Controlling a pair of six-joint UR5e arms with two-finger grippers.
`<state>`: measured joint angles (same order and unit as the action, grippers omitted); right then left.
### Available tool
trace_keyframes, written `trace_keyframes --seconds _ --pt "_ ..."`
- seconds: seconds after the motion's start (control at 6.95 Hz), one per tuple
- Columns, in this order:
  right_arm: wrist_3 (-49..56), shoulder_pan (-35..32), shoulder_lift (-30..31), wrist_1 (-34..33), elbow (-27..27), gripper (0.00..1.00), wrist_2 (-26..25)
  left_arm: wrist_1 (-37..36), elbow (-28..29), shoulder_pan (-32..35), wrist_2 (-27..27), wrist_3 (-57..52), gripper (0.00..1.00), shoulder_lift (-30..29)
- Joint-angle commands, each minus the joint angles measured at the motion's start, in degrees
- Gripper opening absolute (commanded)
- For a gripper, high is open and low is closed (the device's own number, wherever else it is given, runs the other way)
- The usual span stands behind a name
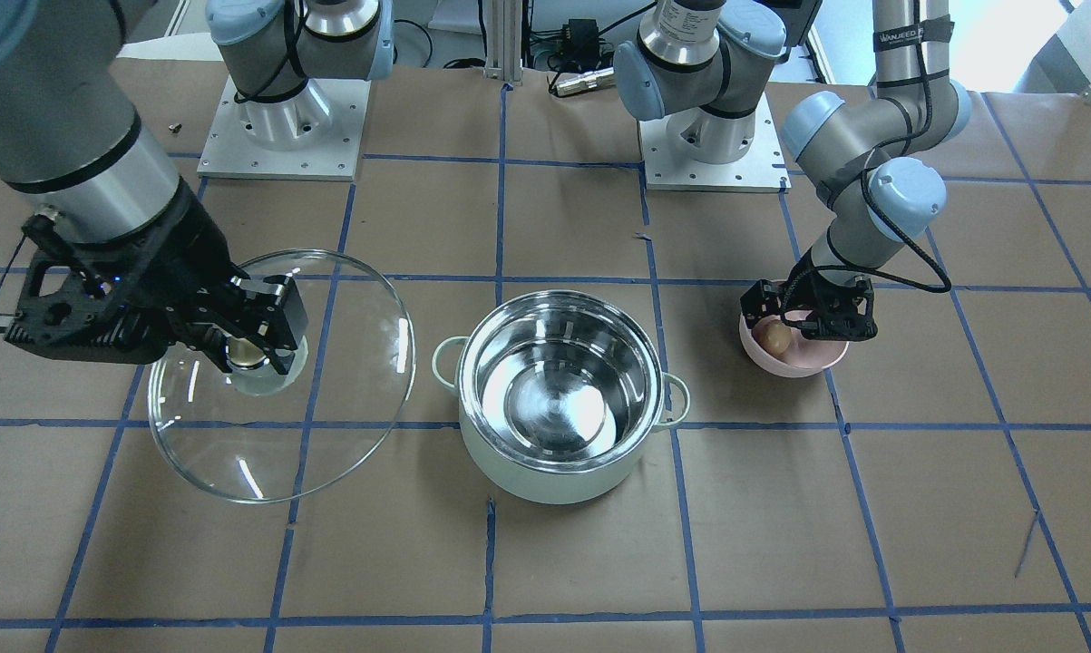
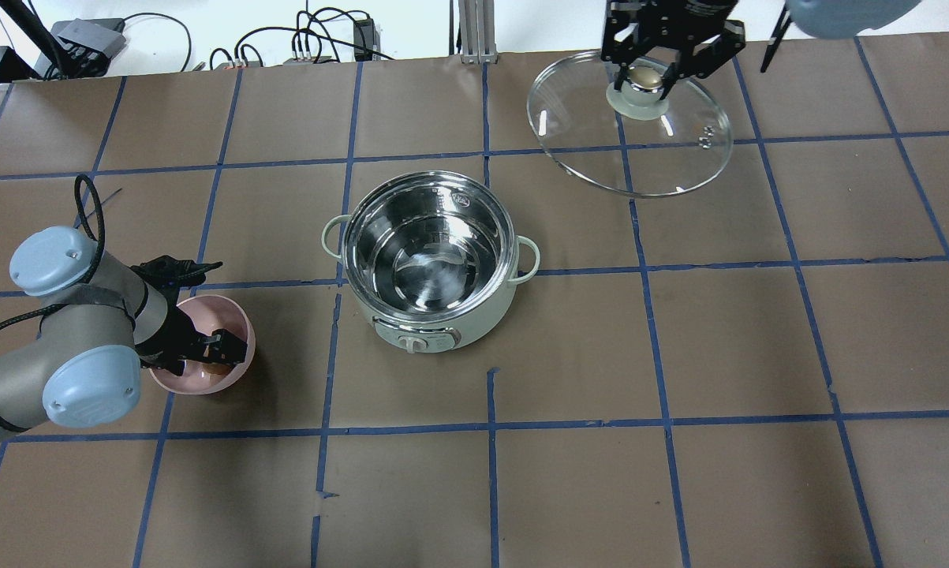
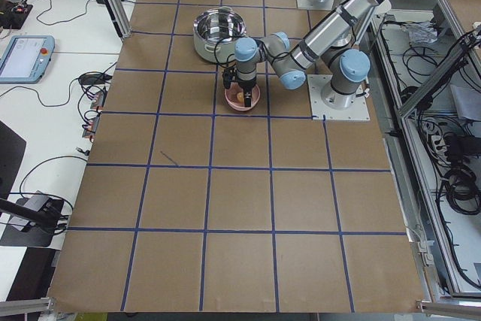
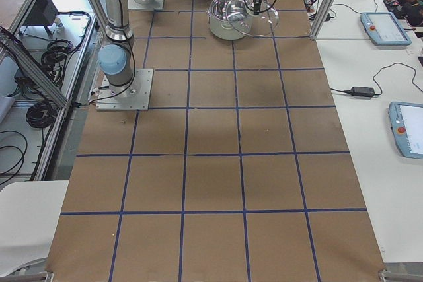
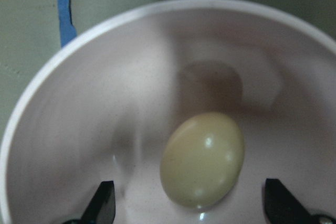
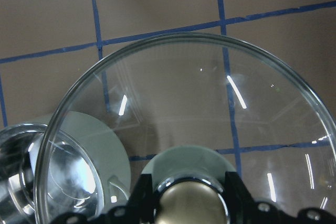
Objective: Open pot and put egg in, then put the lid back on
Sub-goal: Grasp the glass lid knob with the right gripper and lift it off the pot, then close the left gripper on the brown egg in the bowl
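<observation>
The mint-green pot (image 1: 559, 399) (image 2: 431, 260) stands open mid-table, its steel inside bare. My right gripper (image 1: 253, 340) (image 2: 646, 75) is shut on the brass knob (image 6: 190, 203) of the glass lid (image 1: 282, 376) (image 2: 630, 122) and holds it tilted in the air, away from the pot. My left gripper (image 1: 803, 317) (image 2: 214, 351) is open and reaches down into a pink bowl (image 1: 792, 358) (image 2: 206, 343). Its fingertips (image 5: 102, 203) stand on either side of the tan egg (image 5: 203, 158) (image 1: 774, 337), apart from it.
The table is brown paper with a blue tape grid. The two arm bases (image 1: 282, 118) stand on plates at the robot's side. Cables and a rail (image 2: 474, 31) lie along the far edge in the overhead view.
</observation>
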<state>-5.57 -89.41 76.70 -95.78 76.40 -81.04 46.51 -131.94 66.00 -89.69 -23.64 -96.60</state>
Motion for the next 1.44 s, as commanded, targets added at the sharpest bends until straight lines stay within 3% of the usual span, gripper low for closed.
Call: trace_keyframes --seconds 0.0,0.86,1.29 --pt "6.71 1.52 0.82 1.65 0.77 0.20 -1.84 0.33 0.01 0.00 -0.04 -0.09 0.99 -0.08" --pt "6.80 1.43 0.99 1.39 1.83 0.21 -1.06 -0.28 0.54 0.00 0.75 0.62 0.99 -0.08" --pt "6.72 1.43 1.34 1.48 1.83 0.21 -1.14 -4.31 0.72 0.00 0.84 0.53 0.98 -1.91"
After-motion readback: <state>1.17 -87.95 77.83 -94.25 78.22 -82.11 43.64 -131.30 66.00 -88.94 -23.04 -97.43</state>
